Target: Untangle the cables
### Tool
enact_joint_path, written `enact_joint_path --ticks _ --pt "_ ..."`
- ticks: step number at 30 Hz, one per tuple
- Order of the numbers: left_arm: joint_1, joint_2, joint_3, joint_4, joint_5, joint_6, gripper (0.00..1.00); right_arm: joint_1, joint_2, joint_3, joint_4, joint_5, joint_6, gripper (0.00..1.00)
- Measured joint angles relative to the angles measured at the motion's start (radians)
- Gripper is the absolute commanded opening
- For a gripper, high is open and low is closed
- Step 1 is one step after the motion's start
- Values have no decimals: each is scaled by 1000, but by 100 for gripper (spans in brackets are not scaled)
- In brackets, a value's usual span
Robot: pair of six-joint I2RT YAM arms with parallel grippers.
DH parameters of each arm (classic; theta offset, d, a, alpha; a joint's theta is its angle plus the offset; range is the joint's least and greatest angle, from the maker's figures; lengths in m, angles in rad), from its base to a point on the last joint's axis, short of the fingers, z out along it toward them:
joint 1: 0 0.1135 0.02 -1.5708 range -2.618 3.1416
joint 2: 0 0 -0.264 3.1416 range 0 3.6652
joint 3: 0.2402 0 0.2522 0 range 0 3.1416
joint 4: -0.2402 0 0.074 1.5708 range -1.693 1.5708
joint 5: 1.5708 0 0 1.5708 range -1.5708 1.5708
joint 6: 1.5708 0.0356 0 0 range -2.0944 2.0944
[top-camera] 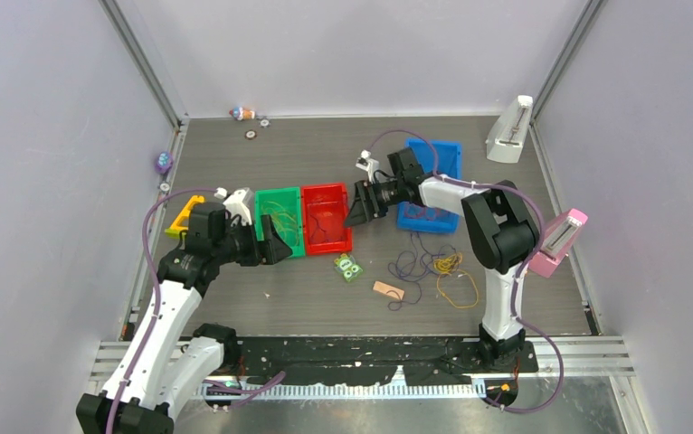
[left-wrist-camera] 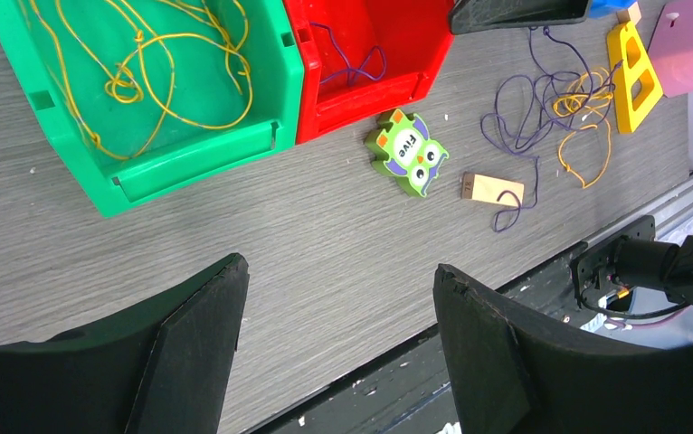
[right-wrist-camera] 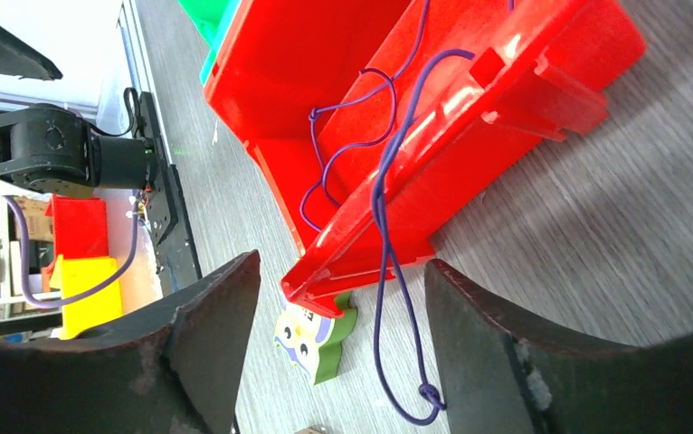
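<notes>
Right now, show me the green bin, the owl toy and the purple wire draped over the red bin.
green bin (left-wrist-camera: 198, 163), left wrist view, its near wall.
owl toy (left-wrist-camera: 408, 152), left wrist view, its middle.
purple wire (right-wrist-camera: 377, 217), right wrist view, stretch hanging outside the red bin (right-wrist-camera: 524, 90).

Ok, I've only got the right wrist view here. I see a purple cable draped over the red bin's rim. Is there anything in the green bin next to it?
Observer: Yes, the green bin holds a loose yellow cable, coiled across its floor.
Operator: And where's the rest of the tangle?
Observer: A knot of purple and yellow cables lies on the table, to the right of the owl tile in the top view.
Operator: Is the left tool carrying any of it?
Observer: No, the left tool is open and empty, over bare table in front of the green bin.
</notes>
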Motion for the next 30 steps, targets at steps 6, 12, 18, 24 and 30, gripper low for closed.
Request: enact_joint_path --ticks 6,12,18,24,30 --pt "0 -5 0 0 0 1 76 0 -39 -2 -10 7 -8 40" --pt "0 -11 0 0 0 2 76 0 -50 -1 -35 20 -8 17" --pt "0 -12 0 0 0 2 76 -1 -64 21 -90 49 -23 14" --pt "0 -12 0 0 0 2 76 40 -64 111 -234 188 -62 8" --pt "0 -12 0 0 0 2 76 161 -64 261 -337 407 -71 5"
